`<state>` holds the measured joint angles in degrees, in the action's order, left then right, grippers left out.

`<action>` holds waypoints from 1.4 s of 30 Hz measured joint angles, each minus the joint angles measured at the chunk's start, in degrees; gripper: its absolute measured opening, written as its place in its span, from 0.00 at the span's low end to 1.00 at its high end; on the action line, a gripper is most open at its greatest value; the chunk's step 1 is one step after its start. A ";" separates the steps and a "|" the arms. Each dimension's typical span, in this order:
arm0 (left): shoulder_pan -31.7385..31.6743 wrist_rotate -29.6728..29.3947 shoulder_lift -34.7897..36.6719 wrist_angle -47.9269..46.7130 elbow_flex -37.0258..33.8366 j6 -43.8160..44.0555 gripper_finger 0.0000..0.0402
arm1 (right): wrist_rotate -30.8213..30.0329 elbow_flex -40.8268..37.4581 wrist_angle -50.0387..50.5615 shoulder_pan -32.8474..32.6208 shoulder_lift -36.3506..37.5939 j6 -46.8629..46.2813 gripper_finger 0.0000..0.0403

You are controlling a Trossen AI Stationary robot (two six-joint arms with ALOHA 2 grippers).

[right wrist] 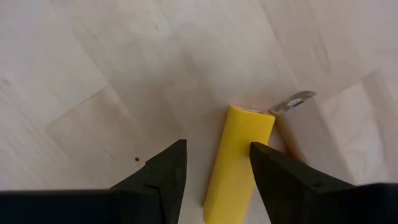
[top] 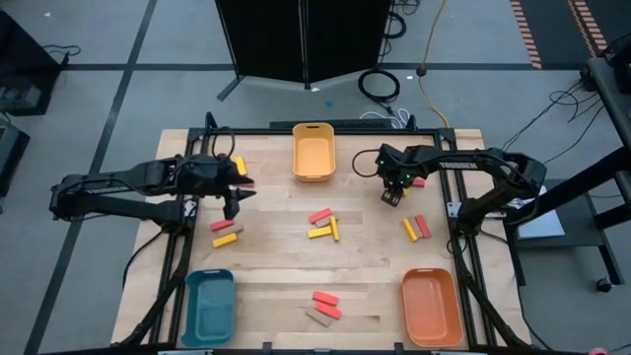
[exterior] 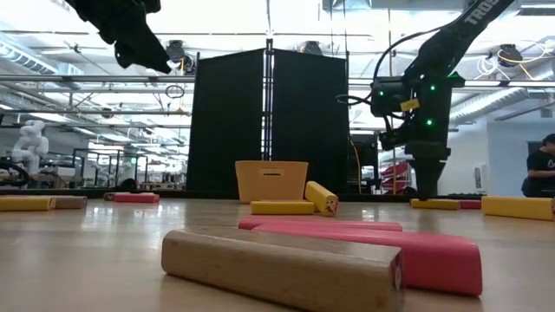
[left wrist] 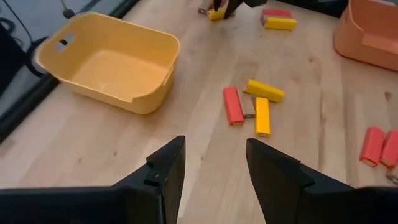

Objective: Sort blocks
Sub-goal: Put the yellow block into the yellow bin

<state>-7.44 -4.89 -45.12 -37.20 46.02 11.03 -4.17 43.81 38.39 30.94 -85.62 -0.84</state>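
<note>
Sorting blocks on the wooden surface (top: pixel 276 281).
High view: right pincer (top: pixel 392 195) low over blocks beside the yellow tray (top: pixel 313 153); left pincer (top: pixel 233 202) released, empty. Right wrist view: parted fingers (right wrist: pixel 163 180) straddle a yellow block (right wrist: pixel 239 155), not yet clenched.

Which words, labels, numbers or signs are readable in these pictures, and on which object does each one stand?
"TROS": partial white lettering on the right arm, low view; the rest runs out of the picture.
Blocks, yellow tray, teal tray, orange tray: no text visible.
Round marks on the block ends in the low view: too blurred to read.
</note>
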 joint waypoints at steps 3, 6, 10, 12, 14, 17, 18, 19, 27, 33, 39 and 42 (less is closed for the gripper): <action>0.00 -1.38 0.40 -0.13 -0.01 -0.47 0.41 | -0.60 0.00 -0.07 0.20 0.00 0.61 0.43; -0.02 -1.62 0.82 -0.07 0.00 -1.23 0.41 | -0.43 -0.02 0.36 0.22 0.81 0.57 0.43; -0.02 -2.30 1.03 0.58 -0.15 -1.33 0.41 | -0.49 -0.02 0.35 0.24 1.69 0.28 0.43; -0.02 -2.86 0.90 2.68 -1.73 -0.94 0.41 | -0.50 -0.08 0.29 0.24 1.70 0.11 0.43; -0.02 -2.88 0.76 5.44 -4.34 -0.87 0.41 | -0.50 -0.71 -0.80 0.24 1.70 0.13 0.43; -0.02 -2.88 0.76 10.06 -8.09 -0.92 0.41 | -0.64 -2.06 -1.88 0.37 1.70 0.16 0.43; -0.02 -2.88 0.76 11.35 -9.11 -0.92 0.41 | -0.76 -2.35 -1.91 0.55 1.70 0.20 0.43; -0.02 -2.88 0.76 12.21 -9.90 -0.88 0.41 | -0.98 -2.61 -2.15 0.76 1.71 0.27 0.43; 0.00 -2.88 0.79 18.64 -10.93 -0.92 0.41 | -1.57 -5.44 -4.81 2.49 1.70 0.46 0.43; -0.02 -2.90 0.79 20.37 -10.93 -0.86 0.41 | -1.52 -6.55 -5.79 2.47 1.95 -0.41 0.42; 0.88 -3.02 0.19 22.82 -10.92 4.28 0.41 | -1.10 -6.60 -5.74 2.11 1.86 -1.05 0.30; 2.64 -5.71 -0.16 23.98 -10.91 5.18 0.41 | 0.07 -6.64 -6.06 1.59 1.86 -0.98 0.21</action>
<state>-4.80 -10.59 -45.28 -13.22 35.11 16.21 -4.10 37.17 32.34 32.53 -83.77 -1.83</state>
